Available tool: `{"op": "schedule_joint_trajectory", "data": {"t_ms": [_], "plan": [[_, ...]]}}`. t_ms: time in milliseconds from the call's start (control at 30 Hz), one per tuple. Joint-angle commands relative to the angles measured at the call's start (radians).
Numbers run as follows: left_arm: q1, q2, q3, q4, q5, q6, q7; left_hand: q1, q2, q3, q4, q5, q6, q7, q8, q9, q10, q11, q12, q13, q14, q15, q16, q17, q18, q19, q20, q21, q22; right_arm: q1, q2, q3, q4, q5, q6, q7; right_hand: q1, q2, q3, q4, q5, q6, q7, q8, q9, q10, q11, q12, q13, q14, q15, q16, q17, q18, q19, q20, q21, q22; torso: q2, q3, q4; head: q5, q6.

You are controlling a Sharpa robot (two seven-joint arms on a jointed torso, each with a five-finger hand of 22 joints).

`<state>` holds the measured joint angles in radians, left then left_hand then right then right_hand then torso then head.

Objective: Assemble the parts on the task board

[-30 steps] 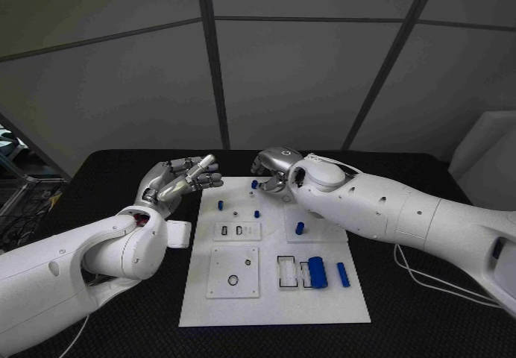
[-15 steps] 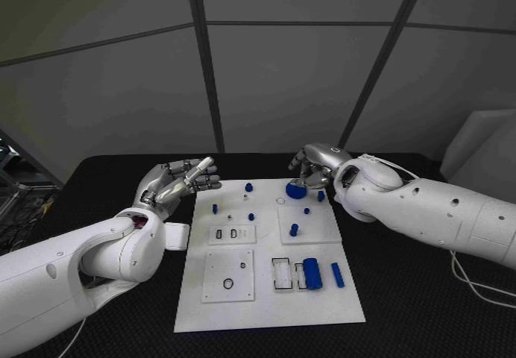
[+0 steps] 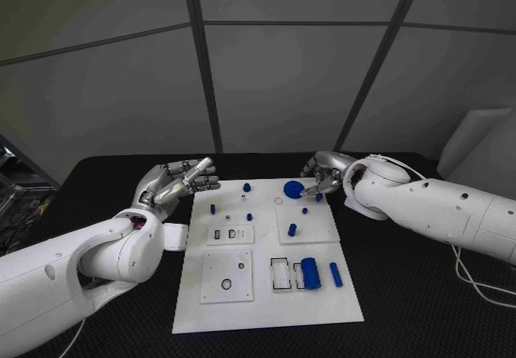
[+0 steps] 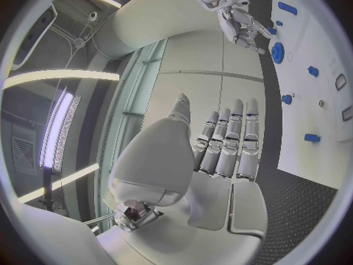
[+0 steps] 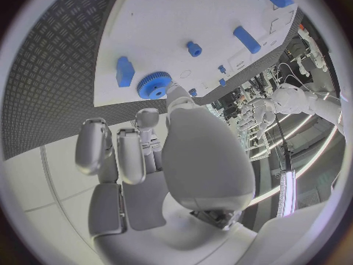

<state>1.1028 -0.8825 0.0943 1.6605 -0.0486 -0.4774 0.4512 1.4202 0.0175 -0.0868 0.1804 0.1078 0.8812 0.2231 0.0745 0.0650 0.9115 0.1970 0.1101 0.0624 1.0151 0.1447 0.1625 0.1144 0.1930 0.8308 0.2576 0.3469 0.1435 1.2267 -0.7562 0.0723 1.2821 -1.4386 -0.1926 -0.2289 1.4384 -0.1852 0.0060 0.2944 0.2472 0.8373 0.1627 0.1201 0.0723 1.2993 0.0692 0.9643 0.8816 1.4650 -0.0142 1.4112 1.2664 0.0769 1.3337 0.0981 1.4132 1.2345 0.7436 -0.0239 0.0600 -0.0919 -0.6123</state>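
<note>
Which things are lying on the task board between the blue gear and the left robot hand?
In the head view, a small blue peg stands between the blue gear and the left robot hand; a thin ring and other small parts also lie there on the white task board.

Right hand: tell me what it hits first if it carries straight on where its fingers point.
Most likely the blue gear at the task board's far end. The right hand's fingers point at it and sit close beside it, though depth leaves contact unclear.

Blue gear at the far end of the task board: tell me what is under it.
The blue gear sits on the white task board, beside the right hand. Whether a peg or hole lies beneath cannot be seen; the gear covers that spot.
</note>
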Motion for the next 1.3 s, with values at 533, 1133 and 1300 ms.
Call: {"op": "schedule_joint_trajectory", "data": {"t_ms": [533, 1133, 1300], "plan": [[0.001, 0.005, 0.001, -0.005, -0.006, 0.018, 0.001, 0.001, 0.011, -0.002, -0.002, -0.006, 0.004, 0.007, -0.004, 0.001, 0.002, -0.005, -0.005, 0.001, 0.001, 0.002, -0.005, 0.001, -0.010, 0.006, -0.002, 0.000, -0.001, 0.002, 0.051, 0.001, -0.055, 0.041, 0.031, -0.006, -0.001, 0.029, 0.007, -0.003, 0.038, -0.004, 0.000, 0.040, 0.002, 0.050, 0.002, 0.175, 0.206, 0.064, 0.011, 0.050, 0.081, -0.016, 0.038, 0.010, 0.030, 0.051, 0.000, 0.0005, -0.0010, 0.003, -0.007], [-0.001, 0.006, 0.001, -0.009, -0.006, 0.019, -0.003, 0.001, 0.012, -0.003, -0.002, -0.006, 0.005, 0.007, -0.004, 0.001, 0.002, -0.005, -0.005, 0.001, 0.001, 0.002, -0.005, 0.001, -0.010, 0.006, -0.002, 0.000, -0.001, 0.002, 0.059, 0.001, -0.055, 0.040, 0.002, -0.011, -0.009, 0.033, 0.007, -0.003, 0.043, -0.001, 0.000, 0.050, 0.002, 0.053, 0.002, 0.196, 0.232, 0.067, 0.012, 0.061, 0.100, -0.018, 0.046, 0.011, 0.036, 0.063, 0.000, 0.0005, -0.0014, 0.003, -0.010], [-0.001, 0.008, 0.001, -0.009, -0.006, 0.020, -0.004, 0.001, 0.012, -0.003, -0.002, -0.006, 0.005, 0.007, -0.004, 0.001, 0.002, -0.005, -0.005, 0.001, 0.001, 0.002, -0.005, 0.001, -0.010, 0.006, -0.002, 0.000, -0.001, 0.002, 0.066, 0.001, -0.065, 0.033, 0.026, -0.024, -0.003, 0.046, 0.016, -0.007, 0.043, 0.007, -0.002, 0.060, 0.003, 0.057, 0.001, 0.214, 0.254, 0.072, 0.012, 0.076, 0.128, -0.022, 0.061, 0.011, 0.047, 0.086, -0.001, 0.0000, 0.0004, 0.002, -0.011]]}}
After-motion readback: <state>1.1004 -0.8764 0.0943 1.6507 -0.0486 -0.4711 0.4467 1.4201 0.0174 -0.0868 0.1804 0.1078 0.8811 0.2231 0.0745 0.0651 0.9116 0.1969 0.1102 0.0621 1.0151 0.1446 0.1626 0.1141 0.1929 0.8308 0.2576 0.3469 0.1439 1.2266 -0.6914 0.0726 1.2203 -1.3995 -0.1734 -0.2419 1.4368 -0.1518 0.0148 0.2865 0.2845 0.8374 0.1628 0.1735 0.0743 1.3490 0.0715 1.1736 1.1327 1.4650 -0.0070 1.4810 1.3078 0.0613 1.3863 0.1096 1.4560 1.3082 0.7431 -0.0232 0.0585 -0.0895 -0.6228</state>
